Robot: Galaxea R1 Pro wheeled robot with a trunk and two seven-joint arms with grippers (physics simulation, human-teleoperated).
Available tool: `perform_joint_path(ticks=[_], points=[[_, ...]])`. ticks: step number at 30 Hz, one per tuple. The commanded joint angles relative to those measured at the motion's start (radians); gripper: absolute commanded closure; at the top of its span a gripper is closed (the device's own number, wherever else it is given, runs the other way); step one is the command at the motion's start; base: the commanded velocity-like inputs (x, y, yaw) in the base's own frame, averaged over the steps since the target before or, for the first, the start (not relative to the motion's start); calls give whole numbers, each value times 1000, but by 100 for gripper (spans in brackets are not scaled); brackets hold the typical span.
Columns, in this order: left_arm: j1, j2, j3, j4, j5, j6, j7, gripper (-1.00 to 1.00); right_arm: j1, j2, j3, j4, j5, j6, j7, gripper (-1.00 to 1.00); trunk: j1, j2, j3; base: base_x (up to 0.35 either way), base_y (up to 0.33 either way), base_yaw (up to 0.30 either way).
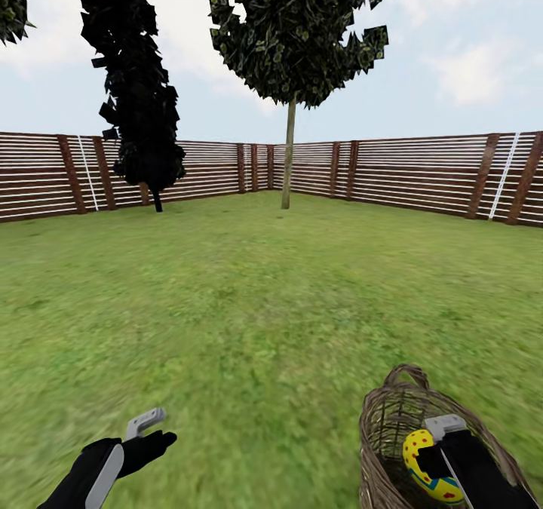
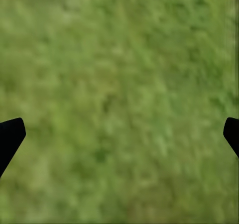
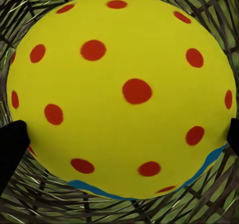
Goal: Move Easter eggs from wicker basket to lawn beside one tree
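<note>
- Wicker basket [image 1: 392, 426] sits on the lawn [image 1: 256, 305], low at the right of the head view, partly cut off by the frame edge; one loop handle [image 1: 407, 374] shows at its far rim.
- Right gripper [image 1: 441, 460] reaches down inside the basket, right at an Easter egg [image 1: 422, 467].
- Right wrist view: the egg [image 3: 122, 92], yellow with red dots and a blue band at its lower end, sits very close between the two dark fingertips [image 3: 12, 142], woven basket wall [image 3: 209, 10] all around it.
- Right jaws are spread either side of the egg; can't tell whether they actually press on it.
- Other eggs: can't make any out.
- Left gripper [image 1: 154, 430] hangs over bare grass, well apart from the basket.
- Left wrist view: dark fingertips [image 2: 10, 137] far apart, blurred grass [image 2: 119, 94] between them, so left jaws are released, holding nothing.
- Far across the lawn: thin-trunked tree [image 1: 288, 154] near the fence corner, dark conifer [image 1: 139, 94] to its left.
- Slatted wooden fence [image 1: 422, 170] runs along the lawn's far edge.
</note>
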Motion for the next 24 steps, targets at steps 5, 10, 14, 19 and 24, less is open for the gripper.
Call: perform_joint_path(ticks=[5,10,14,19,24], points=[[0,0,2,-1,1,6,-7,-100,0,0,-1,-1,10,4,10,100,-20,35,8,0,0,0],[0,-1,0,-1,-1,6,-8,-100,0,0,-1,-1,10,4,10,100,-39,70,16,0,0,0],[0,-1,2,-1,0,6,-6,-100,0,0,-1,-1,10,4,10,100,-54,98,25,0,0,0],[0,-1,2,-1,-1,6,-7,-100,0,0,-1,-1,10,4,10,100,-73,133,40,0,0,0],[0,-2,1,-1,-1,6,-7,-100,0,0,-1,-1,10,4,10,100,-92,168,56,0,0,0]])
